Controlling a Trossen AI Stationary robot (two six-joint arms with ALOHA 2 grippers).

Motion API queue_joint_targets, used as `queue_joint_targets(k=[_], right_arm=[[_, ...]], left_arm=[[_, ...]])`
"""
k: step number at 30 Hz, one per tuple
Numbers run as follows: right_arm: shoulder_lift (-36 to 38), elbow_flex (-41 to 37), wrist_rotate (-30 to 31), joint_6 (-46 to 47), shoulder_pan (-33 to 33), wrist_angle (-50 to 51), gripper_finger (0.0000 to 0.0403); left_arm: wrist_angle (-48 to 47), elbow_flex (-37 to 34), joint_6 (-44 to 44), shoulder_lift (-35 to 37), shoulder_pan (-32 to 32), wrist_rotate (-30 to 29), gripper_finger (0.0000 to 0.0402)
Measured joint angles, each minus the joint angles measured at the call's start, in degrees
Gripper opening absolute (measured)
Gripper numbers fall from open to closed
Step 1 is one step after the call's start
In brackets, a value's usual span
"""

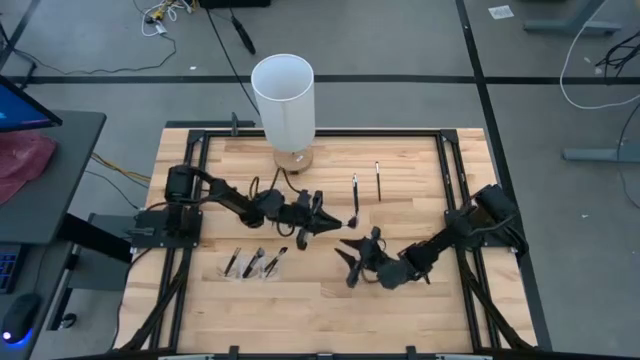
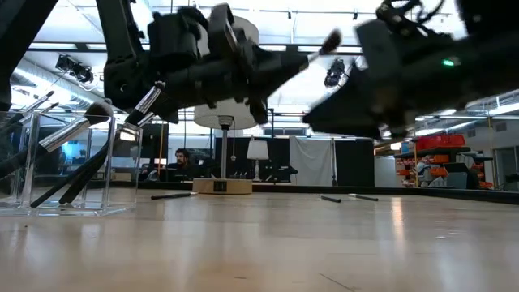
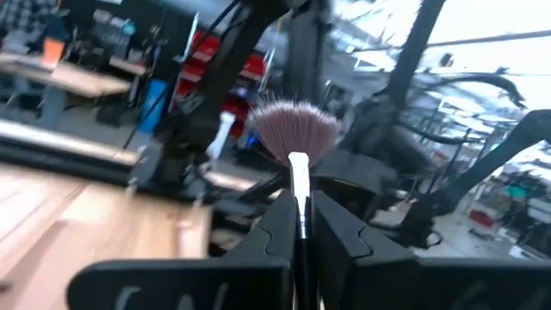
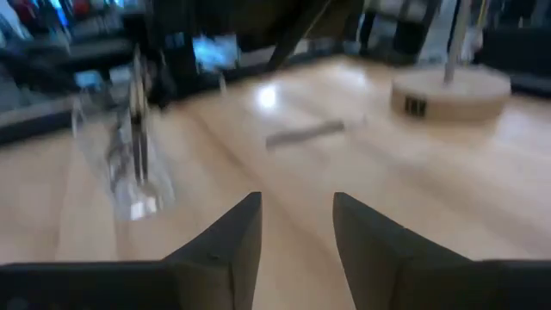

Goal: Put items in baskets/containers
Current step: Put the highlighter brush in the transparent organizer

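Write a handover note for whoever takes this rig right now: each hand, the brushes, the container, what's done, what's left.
Left hand: shut on a fan brush, raised over mid-table.
Right hand: open, empty, just right of it.
Clear container: front left of the table, several brushes already in it.
Loose brushes: at least two lie on the table right of the white lamp.
Left: drop the fan brush in the container, then fetch the loose ones.

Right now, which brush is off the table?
The fan brush, clamped in the left pincer. Three others lie on the table; the rest stand in the clear container.
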State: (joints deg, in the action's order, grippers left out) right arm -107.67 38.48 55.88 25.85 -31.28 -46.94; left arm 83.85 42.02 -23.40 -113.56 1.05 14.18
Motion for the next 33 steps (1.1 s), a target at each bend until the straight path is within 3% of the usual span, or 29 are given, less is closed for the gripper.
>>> queue_joint_targets(k=[6, 11, 16, 22, 33], right_arm=[[-2.1, 0.01, -1.36, -18.75, 2.28, -23.39, 0.0149], [-2.1, 0.02, -3.65, -27.56, 2.44, -33.53, 0.0149], [-2.12, 0.46, -7.37, -28.04, 3.78, -34.31, 0.0149], [-2.15, 2.18, -7.54, -31.72, 4.07, -34.11, 0.0136], [-2.17, 2.6, -8.27, -33.81, 3.77, -34.31, 0.0011]], left_arm=[[4.9, 0.02, 0.02, 0.04, -2.83, -1.43, 0.0024], [5.32, 0.88, 0.48, 0.04, -3.9, -2.12, 0.0022], [5.35, 2.96, 1.55, 0.07, -4.85, -1.95, 0.0025], [5.23, 4.78, 2.23, 0.17, -5.76, -0.78, 0.0024], [4.78, 4.94, 2.27, 0.2, -5.8, -0.4, 0.0025]])
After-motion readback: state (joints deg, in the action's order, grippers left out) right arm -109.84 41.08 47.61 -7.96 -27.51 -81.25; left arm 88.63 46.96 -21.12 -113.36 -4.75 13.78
